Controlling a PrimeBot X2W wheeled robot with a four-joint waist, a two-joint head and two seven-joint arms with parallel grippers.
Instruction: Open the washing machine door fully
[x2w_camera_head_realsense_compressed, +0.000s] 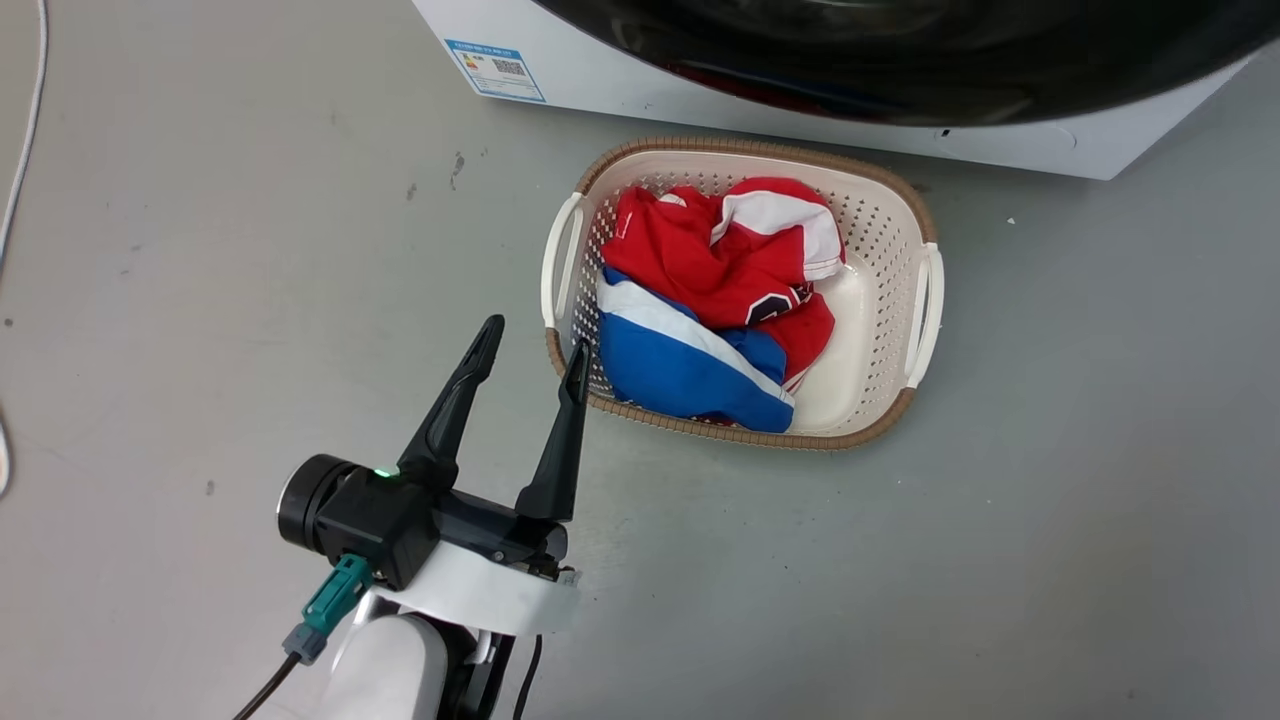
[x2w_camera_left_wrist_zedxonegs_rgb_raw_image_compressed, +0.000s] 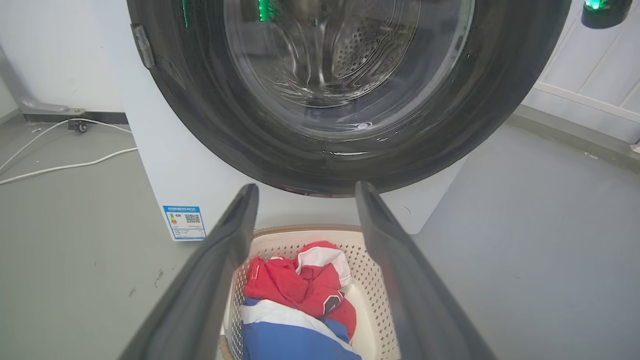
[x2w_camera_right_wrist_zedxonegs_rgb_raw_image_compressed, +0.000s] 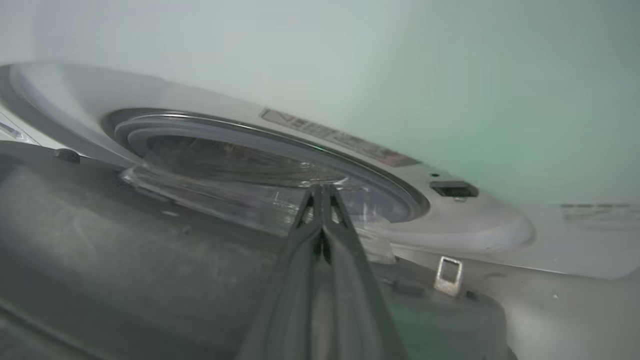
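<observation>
The washing machine door (x2w_camera_head_realsense_compressed: 900, 60) is a glossy black disc at the top of the head view. In the left wrist view the door (x2w_camera_left_wrist_zedxonegs_rgb_raw_image_compressed: 225, 115) faces me, glass bowl at its centre and a hinge on its left. My left gripper (x2w_camera_head_realsense_compressed: 536, 338) hangs open and empty beside the basket, well short of the door, fingers (x2w_camera_left_wrist_zedxonegs_rgb_raw_image_compressed: 305, 186) pointing at its lower edge. My right gripper (x2w_camera_right_wrist_zedxonegs_rgb_raw_image_compressed: 322, 190) is shut, its tips in the gap between the door's dark inner face (x2w_camera_right_wrist_zedxonegs_rgb_raw_image_compressed: 100, 240) and the white washer front (x2w_camera_right_wrist_zedxonegs_rgb_raw_image_compressed: 465, 230). The door stands slightly ajar, its latch hook (x2w_camera_right_wrist_zedxonegs_rgb_raw_image_compressed: 448, 275) free.
A pale laundry basket (x2w_camera_head_realsense_compressed: 740, 148) holding red, white and blue clothes (x2w_camera_head_realsense_compressed: 720, 290) sits on the grey floor right in front of the washer (x2w_camera_head_realsense_compressed: 1000, 140). White cables (x2w_camera_left_wrist_zedxonegs_rgb_raw_image_compressed: 60, 167) lie on the floor to the washer's left. A wall runs behind on the right.
</observation>
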